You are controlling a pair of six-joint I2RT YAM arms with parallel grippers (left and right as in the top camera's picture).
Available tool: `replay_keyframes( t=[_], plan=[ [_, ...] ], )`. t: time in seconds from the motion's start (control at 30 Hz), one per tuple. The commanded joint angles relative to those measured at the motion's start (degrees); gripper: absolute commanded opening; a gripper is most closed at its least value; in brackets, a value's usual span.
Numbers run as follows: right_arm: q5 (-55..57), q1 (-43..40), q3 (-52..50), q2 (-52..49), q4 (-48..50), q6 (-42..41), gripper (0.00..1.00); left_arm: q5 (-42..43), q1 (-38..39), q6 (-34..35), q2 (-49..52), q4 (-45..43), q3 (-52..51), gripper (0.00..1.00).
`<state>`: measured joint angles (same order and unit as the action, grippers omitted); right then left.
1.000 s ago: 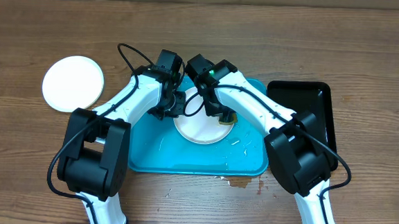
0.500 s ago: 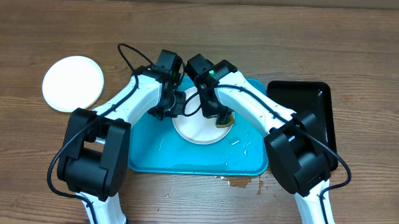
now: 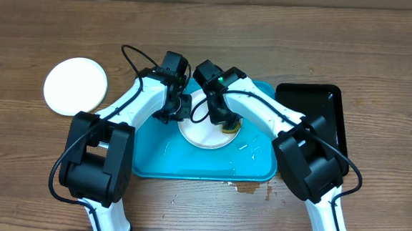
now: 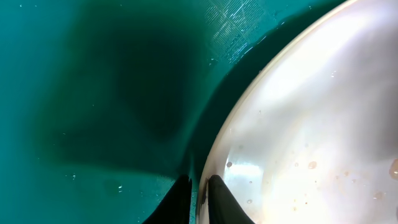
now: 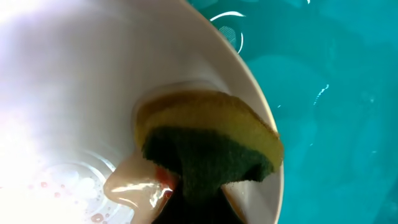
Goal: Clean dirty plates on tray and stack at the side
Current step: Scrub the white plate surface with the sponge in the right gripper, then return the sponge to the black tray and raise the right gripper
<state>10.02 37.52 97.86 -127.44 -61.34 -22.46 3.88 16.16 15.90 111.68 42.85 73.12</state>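
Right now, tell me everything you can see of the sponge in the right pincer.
The sponge is a yellow foam slab with a dark green scouring face, squeezed into a curve. The right pincer is shut on its green side. Its yellow edge presses on the inside of the white plate near the rim, beside an orange-red smear, above the turquoise tray.

bench (image 3: 268, 33): brown wood, matt, grain showing | tray (image 3: 153, 162): turquoise plastic, glossy, wet sheen | plate (image 5: 74, 74): white, smooth, glossy, beaded with droplets | sponge (image 5: 211, 149): porous yellow foam, rough dark-green scouring face | black tray (image 3: 314, 101): plastic, shiny | arm casings (image 3: 138, 108): smooth white and black plastic
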Motion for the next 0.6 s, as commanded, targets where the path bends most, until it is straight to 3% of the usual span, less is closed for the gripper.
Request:
replay_keyframes(
  t=[0.0, 0.4, 0.57],
  plan=[
    [-8.37, -1.27, -1.97, -0.63, 0.22, -0.24, 0.04, 0.2, 0.37, -0.5, 0.61, 0.0, 0.02, 0.13],
    [-30.91, -2.54, -1.9, -0.63, 8.41, 7.04, 0.04, 0.2, 0.37, -0.5, 0.61, 0.0, 0.02, 0.13],
    [-39.36, -5.92, 1.55, 0.68, 5.68, 10.58, 0.04, 0.2, 0.37, -0.5, 0.61, 0.0, 0.02, 0.13]
  ],
)
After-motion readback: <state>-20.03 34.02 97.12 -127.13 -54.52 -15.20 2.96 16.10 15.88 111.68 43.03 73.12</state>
